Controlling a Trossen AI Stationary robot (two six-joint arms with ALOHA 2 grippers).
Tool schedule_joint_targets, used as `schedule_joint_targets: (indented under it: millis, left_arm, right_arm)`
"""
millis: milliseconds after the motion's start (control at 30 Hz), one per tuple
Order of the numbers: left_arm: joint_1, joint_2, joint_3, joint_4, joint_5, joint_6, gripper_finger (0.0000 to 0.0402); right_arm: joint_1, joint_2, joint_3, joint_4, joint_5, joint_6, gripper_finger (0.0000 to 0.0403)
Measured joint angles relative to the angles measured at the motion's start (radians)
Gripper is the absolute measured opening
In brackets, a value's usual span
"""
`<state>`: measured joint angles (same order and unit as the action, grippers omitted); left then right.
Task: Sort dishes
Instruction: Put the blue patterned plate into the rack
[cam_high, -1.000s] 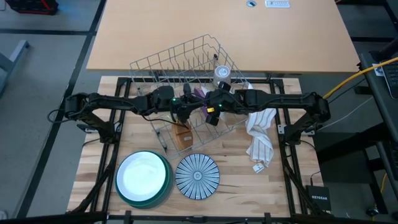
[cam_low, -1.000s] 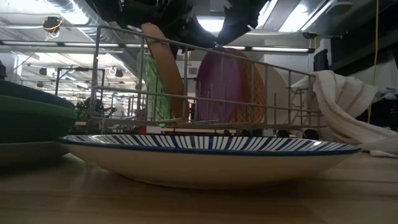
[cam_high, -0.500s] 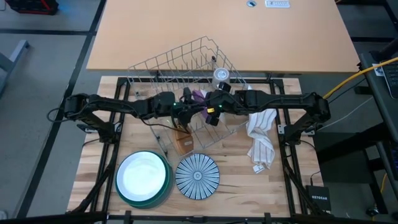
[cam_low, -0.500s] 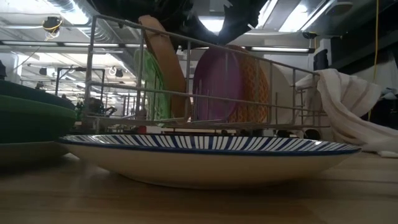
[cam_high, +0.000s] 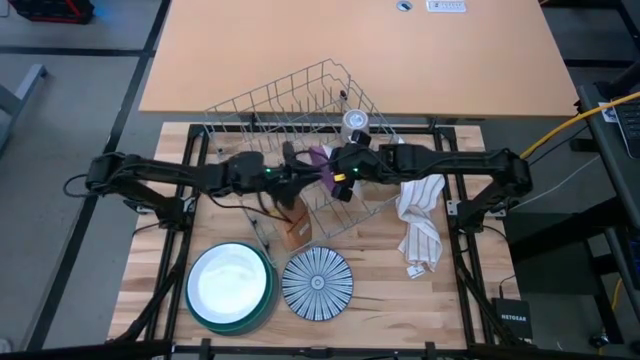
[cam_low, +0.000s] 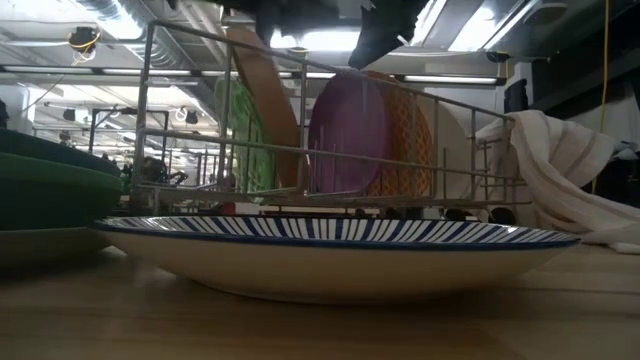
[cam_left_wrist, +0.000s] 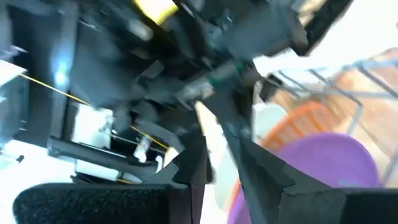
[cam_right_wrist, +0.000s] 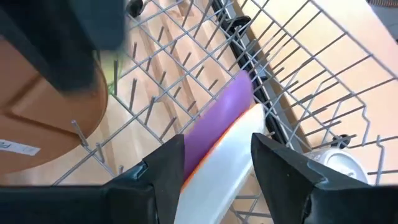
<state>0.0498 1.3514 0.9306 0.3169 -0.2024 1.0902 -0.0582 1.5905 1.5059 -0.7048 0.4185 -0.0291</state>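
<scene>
A brown plate (cam_high: 296, 232) (cam_low: 268, 110) stands on edge in the tilted grey wire rack (cam_high: 290, 100), next to a clear green plate (cam_low: 240, 130). My left gripper (cam_high: 292, 185) (cam_low: 268, 12) is over it, part open and clear of its upper rim. Further along the rack stand a purple plate (cam_right_wrist: 217, 118) (cam_low: 350, 135), an orange-patterned plate (cam_low: 405, 140) and a white plate (cam_right_wrist: 224, 162). My right gripper (cam_high: 335, 180) (cam_right_wrist: 217, 142) is open, one finger on either side of their upper rims. Whether it touches them I cannot tell. My left gripper is above the brown plate's upper rim (cam_low: 248, 45), seen as a dark shape over that rim (cam_right_wrist: 93, 84) in the right wrist view. The plate stays upright, its lower part down among the rack's wires.
A white plate on a green stack (cam_high: 230, 285) and a blue-striped plate (cam_high: 317, 283) (cam_low: 340, 235) lie near the front edge. A white striped cloth (cam_high: 418, 225) hangs off the rack's right end. A small round container (cam_high: 357, 120) sits by the rack's far side.
My left gripper has drawn back toward the table's left edge and risen a little. The brown plate's top has come up too, and the rack's left end has risen and shifted left.
</scene>
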Motion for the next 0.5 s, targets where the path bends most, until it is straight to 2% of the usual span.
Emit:
schedule_joint_targets:
  millis: [133, 267, 367, 500]
  left_arm:
    - [-0.029, -0.064, 0.000, 0.003, 0.000, -0.046, 0.0081]
    - [-0.074, -0.129, 0.000, 0.006, -0.002, -0.174, 0.0081]
    - [-0.122, -0.168, 0.000, 0.006, -0.003, -0.351, 0.0081]
    - [-0.200, -0.189, 0.001, 0.012, 0.008, -0.690, 0.0081]
  right_arm:
    - [0.000, -0.026, 0.000, 0.008, -0.001, -0.003, 0.0191]
    - [0.015, -0.070, 0.000, 0.014, -0.011, -0.003, 0.0191]
    - [0.054, -0.116, 0.000, 0.020, -0.011, -0.003, 0.0191]
    - [0.157, -0.164, 0.000, 0.020, -0.016, 0.010, 0.0191]
